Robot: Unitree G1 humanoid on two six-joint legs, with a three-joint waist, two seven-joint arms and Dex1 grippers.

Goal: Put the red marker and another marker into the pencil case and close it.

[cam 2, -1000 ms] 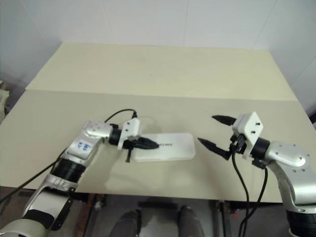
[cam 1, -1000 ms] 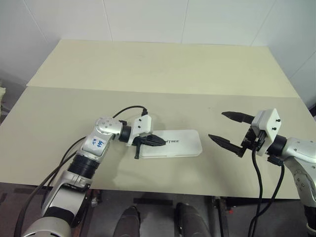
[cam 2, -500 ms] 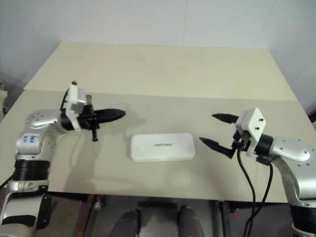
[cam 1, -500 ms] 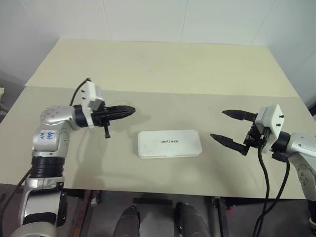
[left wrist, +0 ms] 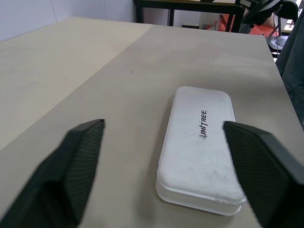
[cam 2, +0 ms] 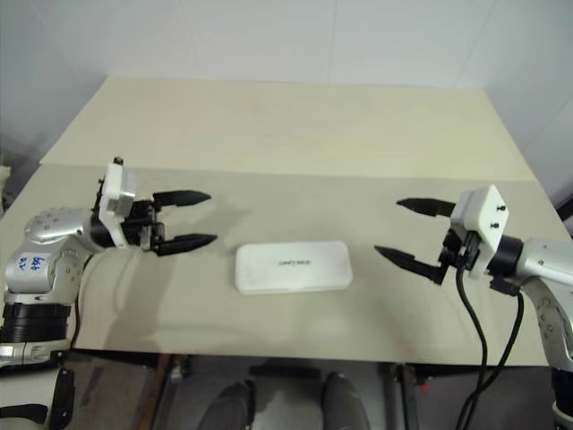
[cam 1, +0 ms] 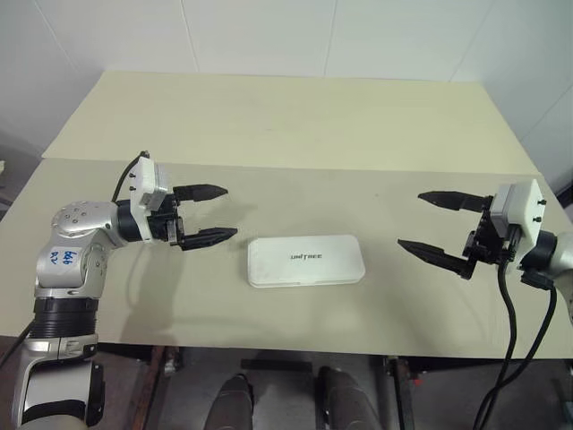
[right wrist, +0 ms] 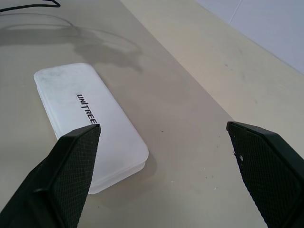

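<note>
The white pencil case (cam 1: 306,261) lies shut and flat at the middle of the table, its "UNITREE" lettering facing up. My left gripper (cam 1: 229,211) hovers open to the left of the case, a short gap away, pointing at it. My right gripper (cam 1: 410,219) hovers open to the case's right, also pointing at it, with nothing between its fingers. In the left wrist view the case (left wrist: 199,147) lies ahead between the two spread fingers (left wrist: 71,175). The right wrist view shows the case (right wrist: 90,123) off toward one finger (right wrist: 66,175). The red marker and the other marker are out of view.
The beige table (cam 1: 286,134) has a seam running across it behind the case and ends at a white wall. Black cables (cam 1: 501,340) hang from my right wrist past the front edge. Dark furniture (left wrist: 190,9) stands beyond the table's side.
My left gripper has left the case's left end, swung up and away to the left, then opened. The case stays shut and still. The right gripper has hardly moved.
</note>
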